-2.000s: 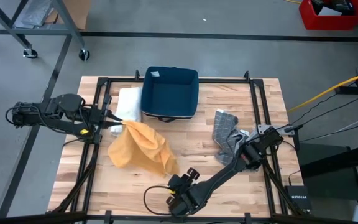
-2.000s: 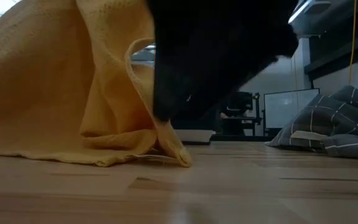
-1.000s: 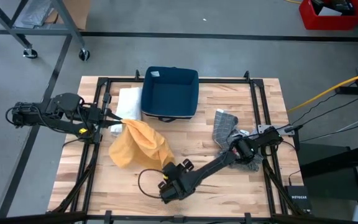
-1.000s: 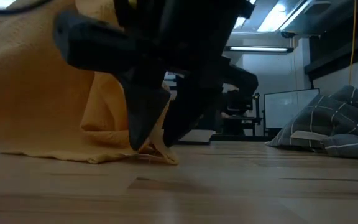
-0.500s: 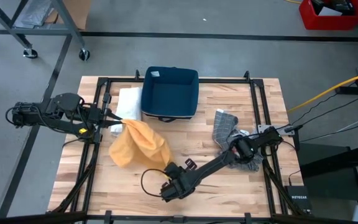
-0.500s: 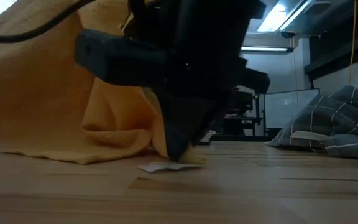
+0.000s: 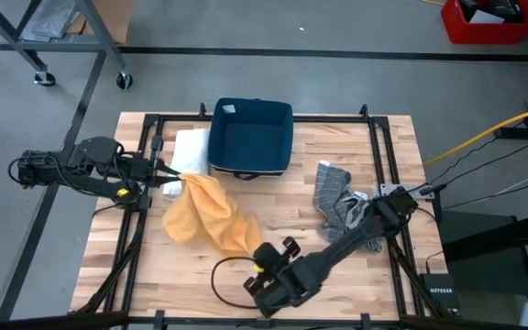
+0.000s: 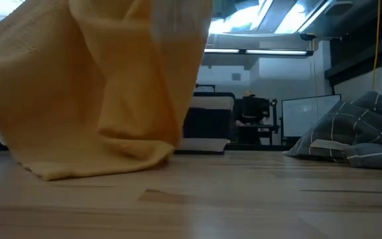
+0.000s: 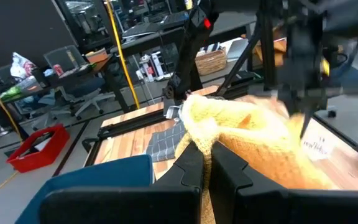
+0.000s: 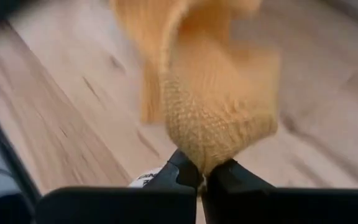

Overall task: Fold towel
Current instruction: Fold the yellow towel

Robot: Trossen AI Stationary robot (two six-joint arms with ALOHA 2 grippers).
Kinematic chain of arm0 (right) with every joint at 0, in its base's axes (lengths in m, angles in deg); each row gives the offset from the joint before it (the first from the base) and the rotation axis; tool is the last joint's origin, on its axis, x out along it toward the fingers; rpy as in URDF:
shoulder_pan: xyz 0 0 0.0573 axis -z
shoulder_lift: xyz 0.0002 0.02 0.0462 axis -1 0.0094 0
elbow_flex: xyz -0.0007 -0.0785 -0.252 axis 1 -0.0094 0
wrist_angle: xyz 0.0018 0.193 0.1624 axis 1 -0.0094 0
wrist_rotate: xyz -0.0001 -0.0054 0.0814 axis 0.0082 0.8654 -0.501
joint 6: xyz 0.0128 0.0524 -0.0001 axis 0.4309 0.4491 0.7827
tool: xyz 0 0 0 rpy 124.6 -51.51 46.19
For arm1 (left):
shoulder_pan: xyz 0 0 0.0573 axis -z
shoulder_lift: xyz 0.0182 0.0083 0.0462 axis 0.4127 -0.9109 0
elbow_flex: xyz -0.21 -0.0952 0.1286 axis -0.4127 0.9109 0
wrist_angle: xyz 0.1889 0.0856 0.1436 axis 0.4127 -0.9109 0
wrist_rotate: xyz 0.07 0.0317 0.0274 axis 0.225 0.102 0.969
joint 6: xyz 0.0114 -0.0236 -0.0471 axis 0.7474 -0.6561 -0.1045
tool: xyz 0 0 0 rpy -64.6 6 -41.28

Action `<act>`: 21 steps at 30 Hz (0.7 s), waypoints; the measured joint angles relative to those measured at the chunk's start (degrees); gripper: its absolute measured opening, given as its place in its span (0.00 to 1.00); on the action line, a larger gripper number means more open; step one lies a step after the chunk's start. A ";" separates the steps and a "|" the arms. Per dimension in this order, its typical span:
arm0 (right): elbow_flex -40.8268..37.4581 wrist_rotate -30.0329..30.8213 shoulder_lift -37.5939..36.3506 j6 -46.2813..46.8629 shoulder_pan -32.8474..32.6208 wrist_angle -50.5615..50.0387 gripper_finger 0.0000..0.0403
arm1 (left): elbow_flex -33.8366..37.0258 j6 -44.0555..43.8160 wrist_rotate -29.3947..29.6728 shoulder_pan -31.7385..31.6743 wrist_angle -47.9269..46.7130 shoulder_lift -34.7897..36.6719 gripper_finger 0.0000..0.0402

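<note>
A yellow towel (image 7: 204, 215) stretches from my left gripper (image 7: 174, 177) at the table's left down toward my right gripper (image 7: 258, 259) near the front edge. Both grippers are shut on it, one at each end. In the low view the towel (image 8: 91, 86) hangs like a curtain, and its lower fold (image 8: 98, 162) rests on the wooden table. The wrist views show each gripper close up: the left (image 9: 207, 163), the right (image 10: 202, 175). My left gripper pinches a bunched corner of the towel (image 9: 199, 132) between its two fingers, coming in nearly level from the table's left. That corner is held above the table and the cloth slopes away from it. My right gripper pinches the towel's near corner (image 10: 211, 146), bunched into several layers, between its two fingers. The fingers slant down from the near right. The corner is lifted clear of the table, and the cloth sags slack toward the middle, which lies on the wood.
A dark blue bin (image 7: 250, 136) stands at the far middle with a white cloth (image 7: 189, 151) to its left. A grey checked cloth (image 7: 333, 192) lies at the right, also seen in the low view (image 8: 350, 136). Black rails frame the table.
My right gripper has shut on the towel's near corner where it lay on the table, then risen. The corner is now lifted clear; the towel's middle stays on the wood.
</note>
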 joint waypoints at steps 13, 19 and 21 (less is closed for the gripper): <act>0.00 21.91 -15.71 -13.40 -0.82 7.50 0.01 | 0.00 0.29 17.77 0.00 10.40 -0.17 0.06; 0.00 27.86 -20.60 -32.01 -0.82 20.66 0.01 | 0.01 0.30 31.51 0.00 15.96 -0.17 0.26; 0.00 29.54 -21.77 -38.47 -0.82 25.71 0.01 | 0.01 0.32 34.72 0.00 17.51 -0.15 0.32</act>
